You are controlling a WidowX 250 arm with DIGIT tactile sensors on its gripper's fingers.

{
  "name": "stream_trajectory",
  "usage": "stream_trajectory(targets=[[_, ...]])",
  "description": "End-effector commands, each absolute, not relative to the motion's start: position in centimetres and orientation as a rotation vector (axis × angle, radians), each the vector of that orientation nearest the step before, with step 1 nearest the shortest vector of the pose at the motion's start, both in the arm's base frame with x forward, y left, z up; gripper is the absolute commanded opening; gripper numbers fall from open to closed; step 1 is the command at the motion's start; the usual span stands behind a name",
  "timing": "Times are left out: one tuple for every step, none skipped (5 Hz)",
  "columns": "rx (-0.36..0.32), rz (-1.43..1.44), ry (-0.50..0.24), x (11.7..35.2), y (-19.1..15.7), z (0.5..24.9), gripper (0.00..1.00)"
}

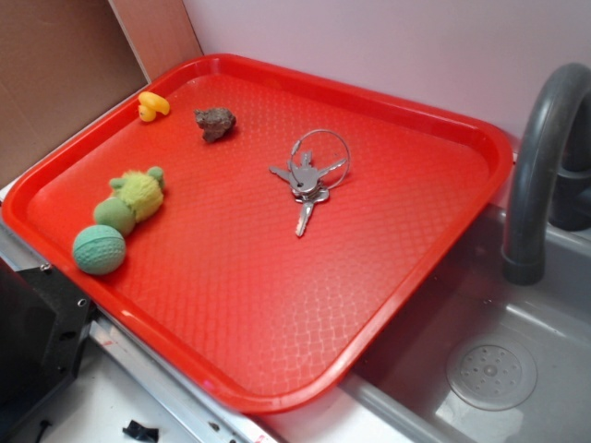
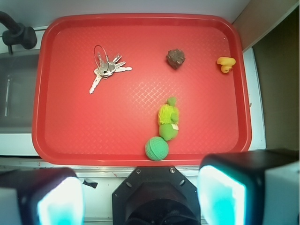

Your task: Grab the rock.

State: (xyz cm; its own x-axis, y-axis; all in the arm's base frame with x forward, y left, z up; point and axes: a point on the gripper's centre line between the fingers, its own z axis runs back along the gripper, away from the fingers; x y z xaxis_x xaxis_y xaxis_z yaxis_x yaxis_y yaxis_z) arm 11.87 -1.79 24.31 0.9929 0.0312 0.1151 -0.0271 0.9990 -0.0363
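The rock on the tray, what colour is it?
The rock is dark brown-grey, clearest in the exterior view.

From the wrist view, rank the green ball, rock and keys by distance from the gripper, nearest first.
1. Green ball, at the tray's near edge, just ahead of the gripper.
2. Rock, far side, slightly right.
3. Keys, far left. Close to the rock's range.

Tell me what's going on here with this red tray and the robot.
A WidowX arm is set to grab the rock, but nothing is being handled yet. Its pincer is open and empty, hanging over the near edge of the red tray, well back from the rock. The rock lies untouched toward the tray's far side, between the bunch of keys and the yellow duck. The green knitted toy sits closer to the pincer. A grey sink with its faucet is beside the tray.
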Motion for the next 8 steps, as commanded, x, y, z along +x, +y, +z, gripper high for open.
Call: stream_trajectory(targets=[[-0.035,0.029,-0.116,11.9,-1.8,24.3,1.0],[0.011,0.041,-0.17,13.4,-1.2,23.1,1.0],[0.029,-0.015,-0.181,15.3,0.1,21.2,1.0],[0.069,0.03,-0.175,17.3,1.9,19.1,1.0],[0.096,-0.064,-0.111,20.0,3.8,16.8,1.0],[0.168,-0.206,-0.08,22.1,4.9,14.6,1.0],[0.207,-0.262,-0.079,24.0,5.4,11.9,1.0],[0.199,-0.344,-0.083,25.5,5.5,9.5,1.0]])
